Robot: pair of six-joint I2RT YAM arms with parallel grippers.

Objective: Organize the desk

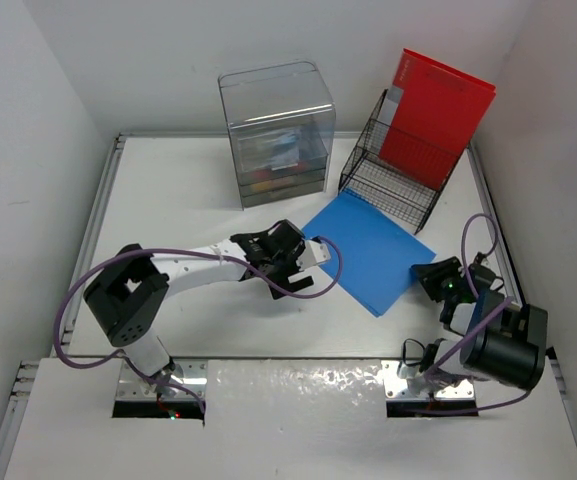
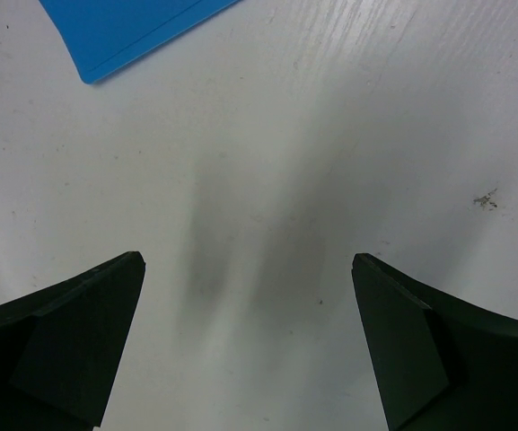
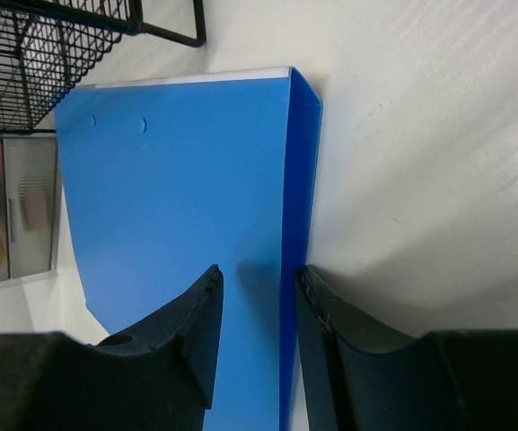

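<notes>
A blue folder [image 1: 368, 255] lies flat on the white desk [image 1: 168, 200], right of centre. My right gripper [image 1: 433, 275] sits at the folder's right corner. In the right wrist view its jaws [image 3: 259, 274] are part open across that edge of the folder [image 3: 178, 180], one finger on the cover and the other against the spine side. My left gripper [image 1: 308, 255] hovers just left of the folder, wide open. In the left wrist view only bare desk shows between its fingers [image 2: 250, 260], with the folder's corner [image 2: 124, 31] beyond them.
A black wire file rack [image 1: 393, 175] stands at the back right, holding an upright red folder [image 1: 433, 110]. Left of it is a clear plastic drawer unit [image 1: 276, 130]. White wall panels enclose the desk on three sides.
</notes>
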